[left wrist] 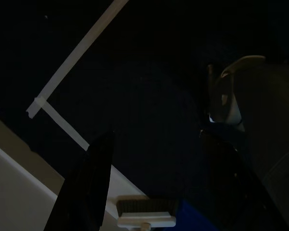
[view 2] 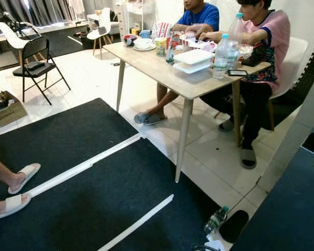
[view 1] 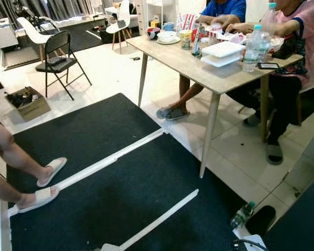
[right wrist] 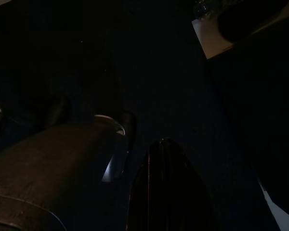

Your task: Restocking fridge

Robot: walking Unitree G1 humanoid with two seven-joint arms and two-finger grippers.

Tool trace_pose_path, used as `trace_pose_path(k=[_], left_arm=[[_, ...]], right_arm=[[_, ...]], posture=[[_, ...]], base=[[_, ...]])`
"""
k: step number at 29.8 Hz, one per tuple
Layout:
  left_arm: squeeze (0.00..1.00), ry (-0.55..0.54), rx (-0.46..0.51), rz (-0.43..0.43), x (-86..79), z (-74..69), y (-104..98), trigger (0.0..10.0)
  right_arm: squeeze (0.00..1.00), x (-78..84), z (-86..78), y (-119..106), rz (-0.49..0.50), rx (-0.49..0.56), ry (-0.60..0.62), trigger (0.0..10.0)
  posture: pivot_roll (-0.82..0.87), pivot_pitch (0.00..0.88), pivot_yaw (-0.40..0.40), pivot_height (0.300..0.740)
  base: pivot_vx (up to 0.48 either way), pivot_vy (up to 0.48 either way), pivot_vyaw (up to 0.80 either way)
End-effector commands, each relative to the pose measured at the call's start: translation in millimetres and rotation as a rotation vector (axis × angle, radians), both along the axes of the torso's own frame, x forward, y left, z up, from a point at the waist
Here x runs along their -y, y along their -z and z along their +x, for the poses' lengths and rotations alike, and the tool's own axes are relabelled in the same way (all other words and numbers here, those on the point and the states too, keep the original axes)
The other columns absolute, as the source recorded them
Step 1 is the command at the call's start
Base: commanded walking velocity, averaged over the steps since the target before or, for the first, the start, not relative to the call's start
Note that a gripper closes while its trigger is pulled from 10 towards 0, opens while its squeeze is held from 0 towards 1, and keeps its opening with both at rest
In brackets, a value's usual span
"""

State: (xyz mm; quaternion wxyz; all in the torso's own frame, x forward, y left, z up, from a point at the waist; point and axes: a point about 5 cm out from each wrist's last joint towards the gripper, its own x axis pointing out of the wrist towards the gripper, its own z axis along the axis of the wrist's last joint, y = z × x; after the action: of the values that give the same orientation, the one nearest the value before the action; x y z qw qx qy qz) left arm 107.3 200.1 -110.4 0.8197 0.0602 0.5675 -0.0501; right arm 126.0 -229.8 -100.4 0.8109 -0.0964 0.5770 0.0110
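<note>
1. Looking down from the robot's head, dark floor mats (view 1: 120, 193) with white tape strips cover the floor.
2. At 5 o'clock, a plastic water bottle (view 1: 242, 215) lies on the pale tiles, just beside a dark slipper (view 1: 260, 220).
3. At 1 o'clock stands a wooden table (view 1: 199, 70) carrying white food boxes (view 1: 222, 53), an upright water bottle (view 1: 253, 48), a phone (view 1: 268, 66) and cups; two people sit behind it.
4. At 9 o'clock, another person's feet in white slippers (view 1: 42, 197) rest on the mat.
5. At 11 o'clock stands a black folding chair (view 1: 60, 61), a cardboard box (view 1: 27, 104) near it.
6. The left end effector (left wrist: 159, 192) hangs over the dark mat, fingers spread apart, holding nothing.
7. The right end effector (right wrist: 139, 183) sits in deep shade; I cannot tell its state.
</note>
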Motion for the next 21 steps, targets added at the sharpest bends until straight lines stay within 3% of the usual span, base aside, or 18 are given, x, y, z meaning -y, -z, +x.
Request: trace_pose_path(k=[1, 21], left_arm=[[0.0, 0.018, -0.004, 0.011, -2.2, 0.9, -0.5, 10.0], [0.0, 0.014, -0.008, 0.009, -1.7, 0.8, -0.3, 10.0]], right_arm=[[0.0, -1.2, -0.1, 0.3, 0.004, 0.0, -0.007, 10.0], [0.0, -4.4, 0.9, 0.6, 0.017, -0.001, -0.011, 10.0]], posture=[[-0.02, 0.0, 0.062, 0.74], [-0.02, 0.0, 0.059, 0.74]], base=[[0.375, 0.0, 0.0], [0.368, 0.0, 0.0]])
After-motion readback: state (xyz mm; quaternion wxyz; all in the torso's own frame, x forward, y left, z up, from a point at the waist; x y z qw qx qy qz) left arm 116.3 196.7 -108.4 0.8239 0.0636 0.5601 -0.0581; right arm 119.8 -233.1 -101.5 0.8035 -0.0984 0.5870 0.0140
